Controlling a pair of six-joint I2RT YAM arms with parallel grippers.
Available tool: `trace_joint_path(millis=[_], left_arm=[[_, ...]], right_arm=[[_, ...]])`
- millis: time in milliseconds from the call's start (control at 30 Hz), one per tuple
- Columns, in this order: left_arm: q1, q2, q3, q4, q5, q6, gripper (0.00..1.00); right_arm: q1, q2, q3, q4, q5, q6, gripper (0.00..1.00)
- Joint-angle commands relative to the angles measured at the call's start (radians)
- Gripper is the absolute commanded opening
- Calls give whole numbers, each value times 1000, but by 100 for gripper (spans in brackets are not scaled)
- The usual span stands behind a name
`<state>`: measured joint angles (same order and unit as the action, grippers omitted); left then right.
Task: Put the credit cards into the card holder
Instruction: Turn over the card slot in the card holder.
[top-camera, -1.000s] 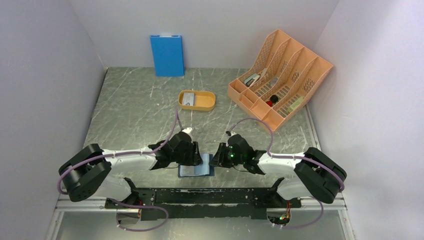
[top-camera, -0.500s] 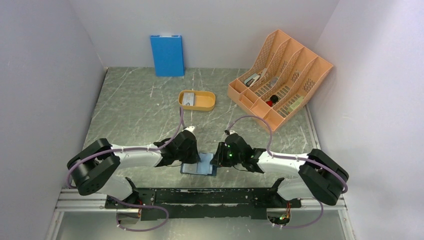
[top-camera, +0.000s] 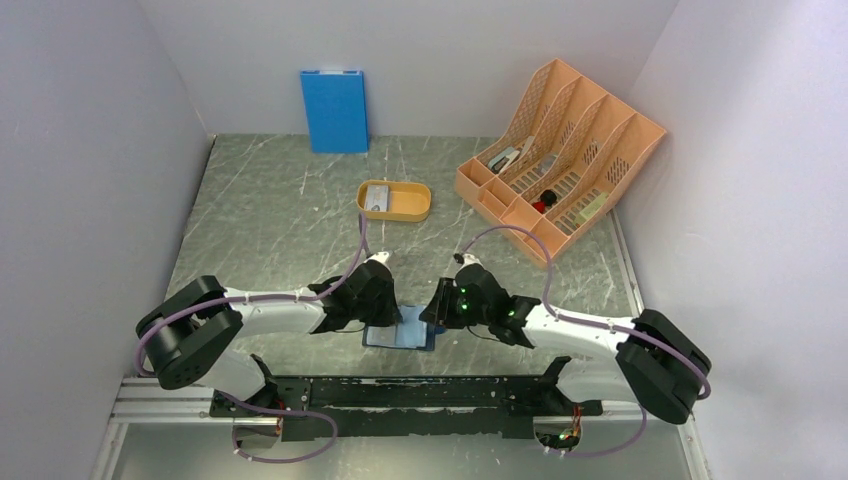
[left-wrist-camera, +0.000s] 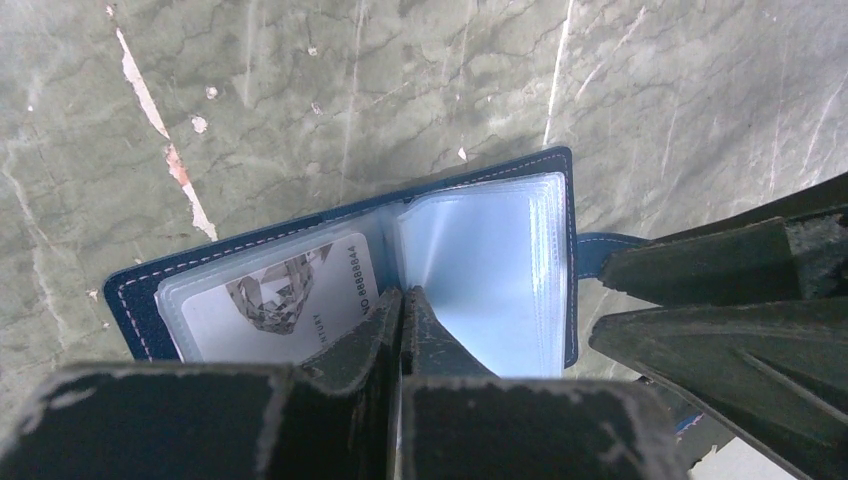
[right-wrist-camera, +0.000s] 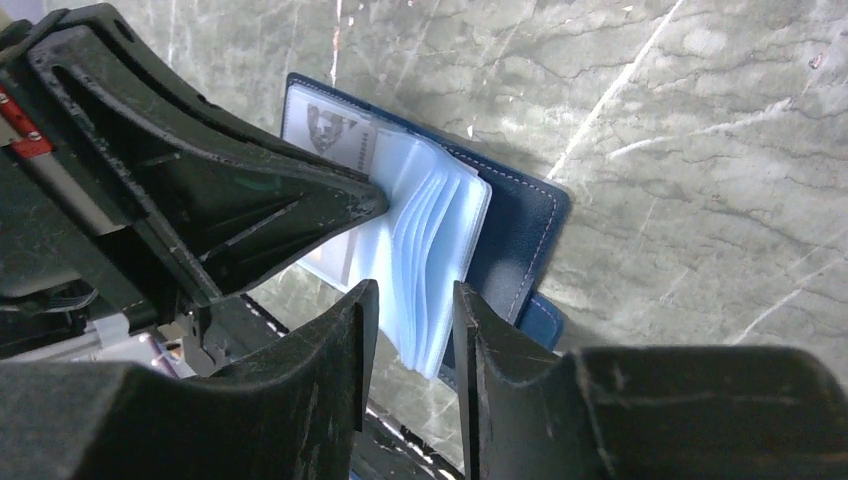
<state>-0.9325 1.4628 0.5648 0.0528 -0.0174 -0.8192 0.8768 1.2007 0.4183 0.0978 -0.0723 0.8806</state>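
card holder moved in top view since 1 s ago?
Yes, slightly. The card holder now sits a little further right along the black base rail than before. It is about as near to the rail as it was.

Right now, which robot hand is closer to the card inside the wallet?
Left. The left gripper sits at the fold, right beside the card; the right gripper is by the clear pockets.

Your left gripper (top-camera: 392, 316) and right gripper (top-camera: 433, 318) flank the card holder (top-camera: 400, 338).
A credit card (top-camera: 377, 197) lies in the orange tray (top-camera: 410, 213).
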Motion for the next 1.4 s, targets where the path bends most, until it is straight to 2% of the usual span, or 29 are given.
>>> trace_joint_path(millis=[0, 933, 1200, 1300, 1367], left_arm=[[-6, 37, -37, -76, -50, 7, 5], [-6, 20, -46, -70, -35, -5, 5], [-5, -3, -35, -82, -27, -7, 5], [-5, -27, -24, -101, -26, -4, 13], [-6, -47, -16, -119, -26, -1, 22]], right_arm=[[5, 43, 50, -25, 31, -20, 37], [5, 168, 74, 16, -1, -27, 38], [16, 177, 86, 32, -35, -43, 42], [22, 180, 91, 30, -37, -45, 44], [23, 179, 91, 31, -37, -43, 45]])
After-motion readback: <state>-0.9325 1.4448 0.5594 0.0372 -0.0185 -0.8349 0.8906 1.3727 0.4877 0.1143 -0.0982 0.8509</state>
